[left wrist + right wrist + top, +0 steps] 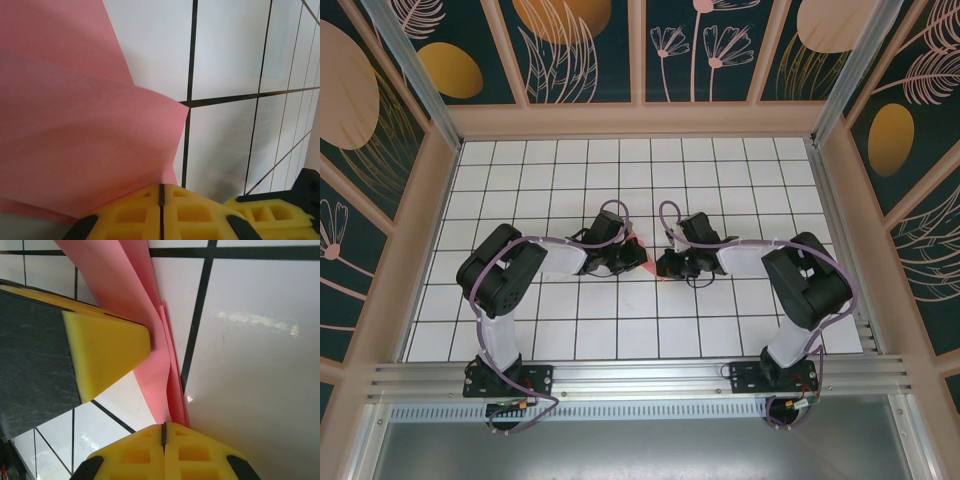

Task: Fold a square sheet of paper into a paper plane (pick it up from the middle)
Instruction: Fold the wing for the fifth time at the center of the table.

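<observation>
The pink sheet of paper [638, 245] lies folded in layers at the middle of the table, mostly hidden under both grippers, so I cannot tell its outline or whether it has the paper plane's shape. In the left wrist view the paper [75, 125] spreads up and left from my left gripper [161, 192], whose yellow jaws are shut on its edge. My right gripper [163, 430] is shut on the thin stacked layers of paper [165, 375] close to the table. The left gripper's yellow pad [105, 350] rests against a raised flap. From above, the left gripper [640, 260] and right gripper [663, 265] nearly touch tip to tip.
The white gridded tabletop [620, 170] is walled by patterned panels on three sides. A metal rail [640, 375] with both arm bases runs along the near edge. Purple cables [665, 215] loop above the wrists.
</observation>
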### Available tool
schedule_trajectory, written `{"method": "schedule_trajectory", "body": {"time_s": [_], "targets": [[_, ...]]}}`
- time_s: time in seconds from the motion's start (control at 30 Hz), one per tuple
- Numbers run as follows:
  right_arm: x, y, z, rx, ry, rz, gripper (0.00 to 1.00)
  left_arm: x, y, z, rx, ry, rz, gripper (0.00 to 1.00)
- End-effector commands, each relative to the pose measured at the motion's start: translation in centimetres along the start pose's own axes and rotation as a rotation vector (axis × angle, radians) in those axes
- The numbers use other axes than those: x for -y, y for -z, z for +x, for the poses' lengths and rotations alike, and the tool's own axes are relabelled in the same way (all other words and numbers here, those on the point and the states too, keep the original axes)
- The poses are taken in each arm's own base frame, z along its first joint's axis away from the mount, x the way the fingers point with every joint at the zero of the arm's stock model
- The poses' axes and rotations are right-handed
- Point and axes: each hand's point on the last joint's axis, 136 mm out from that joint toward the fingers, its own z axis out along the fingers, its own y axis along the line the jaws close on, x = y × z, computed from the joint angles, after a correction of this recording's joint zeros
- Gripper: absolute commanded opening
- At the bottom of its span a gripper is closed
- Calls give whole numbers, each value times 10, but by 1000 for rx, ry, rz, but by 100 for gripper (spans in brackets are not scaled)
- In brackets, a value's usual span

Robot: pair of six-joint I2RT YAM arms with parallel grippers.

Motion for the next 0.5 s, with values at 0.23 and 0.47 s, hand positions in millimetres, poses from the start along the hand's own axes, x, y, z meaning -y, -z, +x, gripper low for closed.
{"method": "schedule_trajectory", "body": {"time_s": [0.23,0.47], "targets": [[18,-10,10,-32,-49,65,2,29,23,-12,93,-88,124,16],[22,-13,12,-45,-72,73,0,28,23,7,56,-85,149,14]]}}
